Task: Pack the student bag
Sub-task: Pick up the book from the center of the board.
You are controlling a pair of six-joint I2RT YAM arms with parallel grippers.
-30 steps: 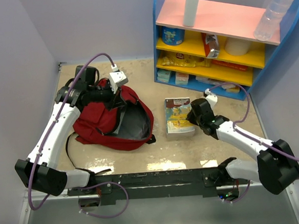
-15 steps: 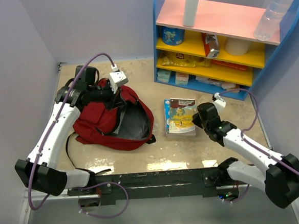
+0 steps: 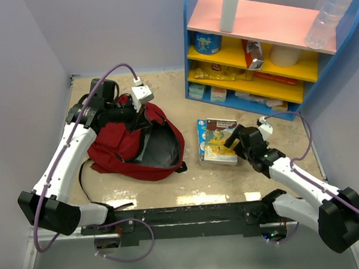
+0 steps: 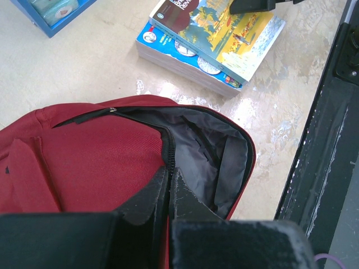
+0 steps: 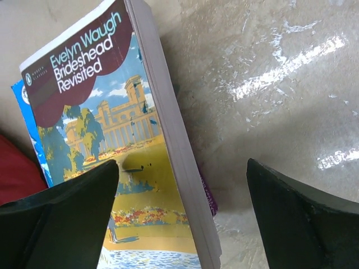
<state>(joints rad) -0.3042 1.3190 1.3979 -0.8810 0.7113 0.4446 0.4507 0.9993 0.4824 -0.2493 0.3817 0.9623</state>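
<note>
The dark red student bag (image 3: 122,148) lies on its side at the left, its mouth unzipped and the grey lining (image 4: 207,162) showing. My left gripper (image 3: 142,117) is shut on the zipper edge of that mouth (image 4: 169,175) and holds it up. A small stack of books (image 3: 217,142) lies to the right of the bag. The top one is a yellow and maroon paperback (image 5: 101,112), skewed over a blue one (image 4: 168,47). My right gripper (image 3: 236,140) is open, its fingers either side of the paperback's right edge (image 5: 182,163).
A blue shelf unit (image 3: 255,74) with packets, tins and bottles stands at the back right. A black rail (image 3: 191,212) runs along the near edge. A purple book edge (image 5: 208,196) pokes out under the paperback. Walls close in on the left and right.
My right gripper has drawn back toward the near right and opened. The top paperback now sits slightly turned on the stack. The left arm and bag have not moved.
</note>
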